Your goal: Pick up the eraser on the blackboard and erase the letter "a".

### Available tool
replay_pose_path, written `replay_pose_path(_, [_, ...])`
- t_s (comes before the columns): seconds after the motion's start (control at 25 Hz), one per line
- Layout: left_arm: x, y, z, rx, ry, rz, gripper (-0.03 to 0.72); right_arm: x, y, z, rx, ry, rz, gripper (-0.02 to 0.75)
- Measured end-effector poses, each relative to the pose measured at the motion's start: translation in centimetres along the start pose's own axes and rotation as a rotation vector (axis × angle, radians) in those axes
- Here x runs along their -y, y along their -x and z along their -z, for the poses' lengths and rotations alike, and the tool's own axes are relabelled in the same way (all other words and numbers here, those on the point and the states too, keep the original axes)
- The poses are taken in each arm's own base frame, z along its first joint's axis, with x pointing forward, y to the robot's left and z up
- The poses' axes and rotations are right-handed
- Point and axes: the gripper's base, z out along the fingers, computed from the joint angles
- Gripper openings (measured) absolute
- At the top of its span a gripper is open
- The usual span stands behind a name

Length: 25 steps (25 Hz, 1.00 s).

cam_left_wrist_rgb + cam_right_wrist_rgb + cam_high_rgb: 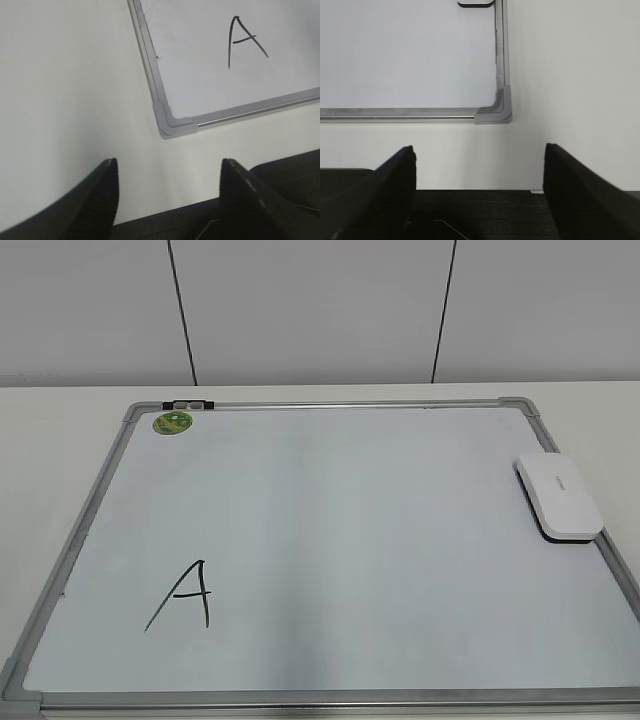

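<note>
The blackboard (330, 406) is a white board with a grey frame, lying flat on the table. The white eraser (558, 495) lies on its right edge; its dark near end shows at the top of the right wrist view (476, 4). No small lowercase "a" shows in any view. Only a large capital "A" (185, 597) is drawn at the board's near left, also in the left wrist view (245, 40). My left gripper (167, 175) is open and empty over the table off the board's near left corner (172, 127). My right gripper (479, 160) is open and empty off the near right corner (497, 112).
A round green sticker (172, 423) and a small black clip (188, 404) sit at the board's far left corner. The cream table (60, 440) surrounds the board. A white panelled wall (320, 310) stands behind. Neither arm shows in the exterior view.
</note>
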Motion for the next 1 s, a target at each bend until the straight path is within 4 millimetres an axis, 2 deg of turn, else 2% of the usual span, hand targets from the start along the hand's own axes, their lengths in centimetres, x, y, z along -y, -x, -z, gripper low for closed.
replay_pose_path(0.24, [0.2, -1.2, 1.7, 0.132, 0.029, 0.007, 0.461, 0.0, -0.4, 0.5, 0.046, -0.001, 0.001, 0.587])
replay_pose_path(0.52, [0.5, -2.9, 3.5, 0.288, 0.071, 0.015, 0.461, -0.1, -2.0, 2.3, 0.209, -0.002, 0.004, 0.587])
replay_pose_path(0.68, [0.6, -3.1, 3.6, 0.296, 0.072, 0.017, 0.461, -0.1, -2.7, 2.9, 0.271, -0.004, 0.006, 0.587])
replay_pose_path(1.0, [0.6, -3.1, 3.6, 0.297, 0.083, 0.025, 0.461, -0.1, -2.7, 2.9, 0.271, -0.004, 0.006, 0.587])
